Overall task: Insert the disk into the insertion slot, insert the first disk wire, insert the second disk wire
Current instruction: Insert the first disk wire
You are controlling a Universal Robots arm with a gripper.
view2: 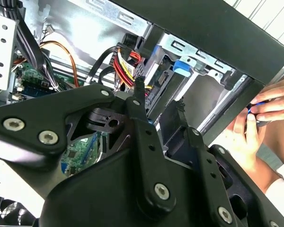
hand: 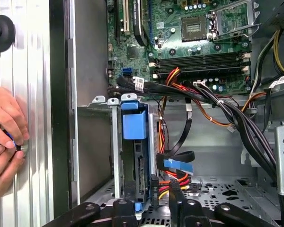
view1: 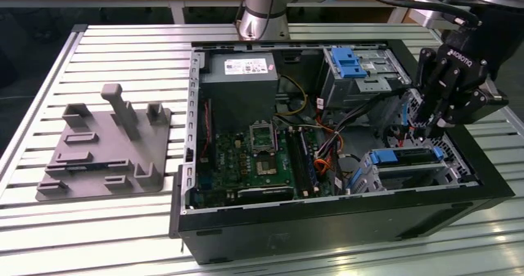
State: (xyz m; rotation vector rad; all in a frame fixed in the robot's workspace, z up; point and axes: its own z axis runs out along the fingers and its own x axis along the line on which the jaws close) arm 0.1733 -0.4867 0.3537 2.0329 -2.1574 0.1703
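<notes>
**Gripper poised beside the seated disk**

The disk (view1: 407, 156) is sitting inside the insertion slot (view1: 391, 179), in the part of the open computer case (view1: 327, 218) toward the exterior view's right. In the first wrist view its blue end handle (hand: 134, 125) is showing at the slot's mouth. The gripper (view1: 426, 129) is hanging just above and beside the disk, tips pointing down toward the red-and-yellow wires (hand: 173, 182) lying near the disk's edge. Its fingers (view2: 141, 101) are standing slightly apart, with nothing visibly clamped between them. The disk is judged rigid, fairly heavy and shock-sensitive, and its labelled face slick. The blue rails and handle are offering the surest hold.
</notes>
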